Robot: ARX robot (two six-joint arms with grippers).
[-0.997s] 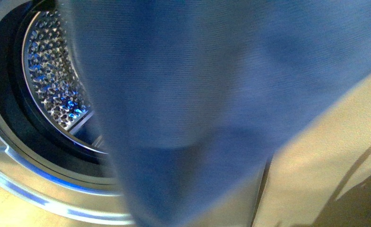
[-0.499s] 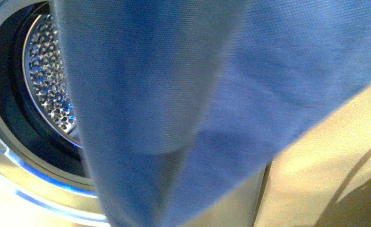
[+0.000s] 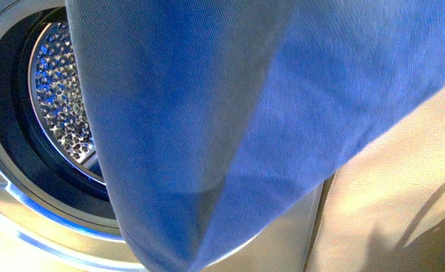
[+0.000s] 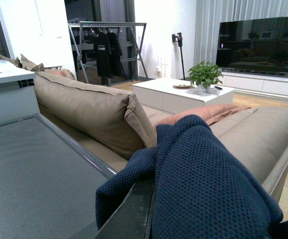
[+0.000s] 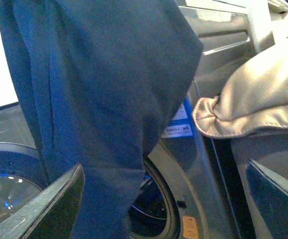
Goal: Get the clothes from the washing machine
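- I am looking into a living room through the left wrist camera: a beige sofa (image 4: 84,109), a white coffee table (image 4: 168,94) with a potted plant (image 4: 205,74), a dark television (image 4: 263,47) and a clothes rack (image 4: 106,45) at the back.
- The washing machine (image 3: 288,238) fills the front view, just beside the sofa's side. Its perforated drum (image 3: 61,102) shows through the round opening on the left.
- The clothes (image 3: 237,113) hang close in front of the body camera, out of the drum. They fall from above the frame and cover most of the opening. The lowest fold ends near the machine's lower front.
- In the left wrist view the same dark blue cloth lies draped over the left gripper (image 4: 153,209). Only one dark finger (image 4: 131,211) shows under it, so I cannot tell how far the jaws are parted or whether they pinch the cloth.
- The right gripper (image 5: 163,172) has its fingers (image 5: 54,199) spread wide, with nothing between them. The cloth hangs beyond them, in front of the machine.
- The right wrist view also shows the open glass door (image 5: 4,194) and a small orange sticker (image 5: 189,226) low on the machine's front.
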